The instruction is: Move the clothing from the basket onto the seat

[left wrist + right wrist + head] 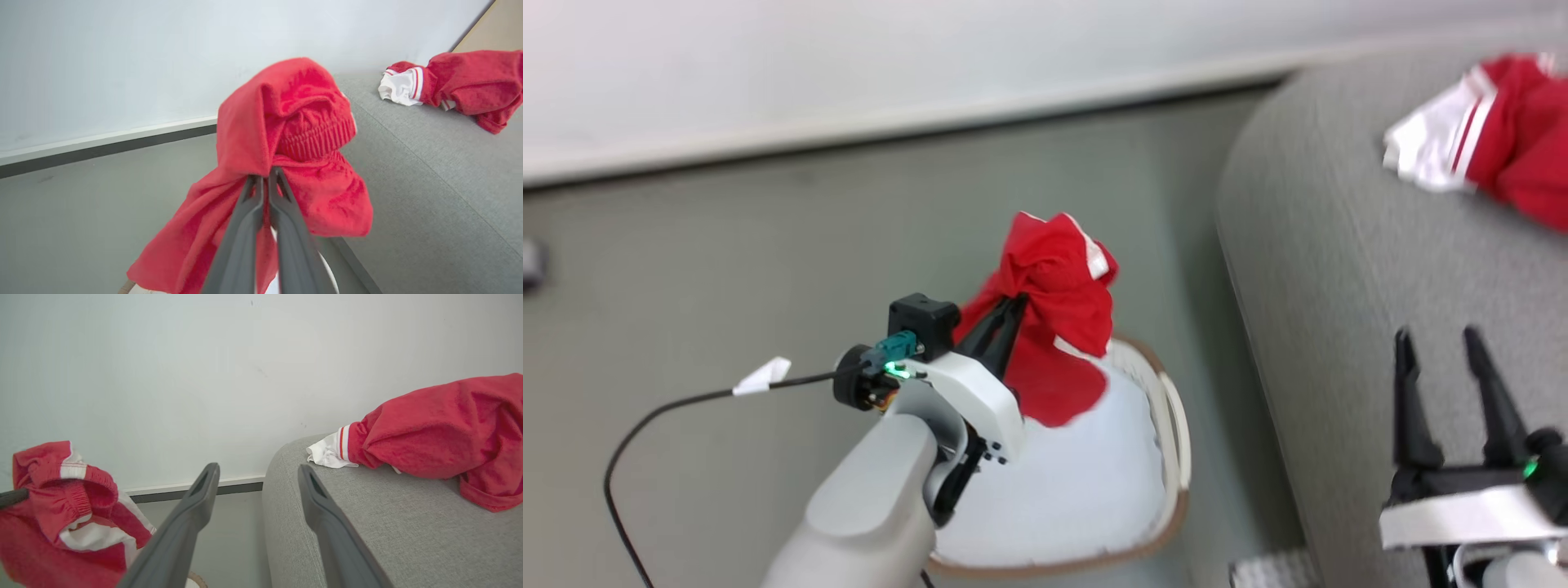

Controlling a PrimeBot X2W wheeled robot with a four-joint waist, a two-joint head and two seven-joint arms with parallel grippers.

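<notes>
A red garment is pinched in the tightly closed left gripper and held above the basket, while a second garment is seen lying at the far right of the seat, over whose near part the right gripper is held spread and empty.

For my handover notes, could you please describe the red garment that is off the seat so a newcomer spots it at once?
Left of the large grey seat stands a cream basket with a brown rim. Above it hangs a red garment, pinched in the shut left pincer. Unlike the other red garment, which lies on the seat, this one dangles midair.
</notes>
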